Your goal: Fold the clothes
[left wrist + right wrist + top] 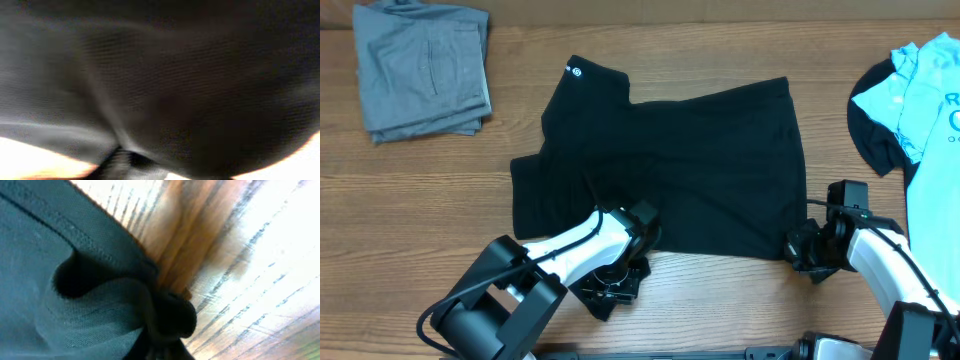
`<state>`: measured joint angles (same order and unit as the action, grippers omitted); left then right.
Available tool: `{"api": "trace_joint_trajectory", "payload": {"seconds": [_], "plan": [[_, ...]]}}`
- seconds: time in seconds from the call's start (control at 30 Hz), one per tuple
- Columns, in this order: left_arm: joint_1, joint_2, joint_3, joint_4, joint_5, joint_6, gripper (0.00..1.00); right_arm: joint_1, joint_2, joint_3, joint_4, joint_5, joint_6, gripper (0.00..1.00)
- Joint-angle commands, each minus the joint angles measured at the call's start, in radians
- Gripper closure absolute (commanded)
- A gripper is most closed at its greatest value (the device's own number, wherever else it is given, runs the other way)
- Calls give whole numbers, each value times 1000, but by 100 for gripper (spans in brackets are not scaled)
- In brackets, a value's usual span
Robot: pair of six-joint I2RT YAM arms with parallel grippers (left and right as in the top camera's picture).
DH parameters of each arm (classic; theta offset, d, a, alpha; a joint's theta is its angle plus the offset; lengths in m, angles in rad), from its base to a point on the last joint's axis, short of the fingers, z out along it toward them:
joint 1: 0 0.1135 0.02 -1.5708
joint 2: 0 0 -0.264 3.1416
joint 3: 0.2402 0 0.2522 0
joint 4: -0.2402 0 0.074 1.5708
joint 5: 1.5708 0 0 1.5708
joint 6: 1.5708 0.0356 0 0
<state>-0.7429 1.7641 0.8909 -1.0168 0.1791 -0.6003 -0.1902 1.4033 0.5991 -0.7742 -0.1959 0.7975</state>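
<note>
Plainly, the left hand (638, 245) is closing on and the right hand (798, 248) clenches the black shirt (700, 170) at its near hem; best lift both evenly, taut, toward its collar.

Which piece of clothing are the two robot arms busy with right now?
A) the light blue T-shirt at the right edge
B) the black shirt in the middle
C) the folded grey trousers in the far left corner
B: the left gripper is closing on and the right gripper pinches the near hem of the black shirt; the grey trousers and the light blue T-shirt lie untouched.
</note>
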Motion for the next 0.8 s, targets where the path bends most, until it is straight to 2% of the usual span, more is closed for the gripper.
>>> {"api": "trace_joint_trajectory", "payload": {"seconds": [0.0,0.17,0.37,0.57,0.77], "plan": [[-4,52,-36,18,-2,9,96,-2,14,-13,-8,15,18,96],[-5,-6,-36,-38,-3,1,96,-2,5,51,-106,73,18,96],[-6,-177,-36,-101,-2,-29,96,-2,-47,141,-243,128,18,96],[-6,-343,-36,-155,36,-29,96,-2,-119,149,-274,127,43,96],[-25,-436,-35,-191,64,-23,96,-2,-179,150,-279,128,45,96]]}}
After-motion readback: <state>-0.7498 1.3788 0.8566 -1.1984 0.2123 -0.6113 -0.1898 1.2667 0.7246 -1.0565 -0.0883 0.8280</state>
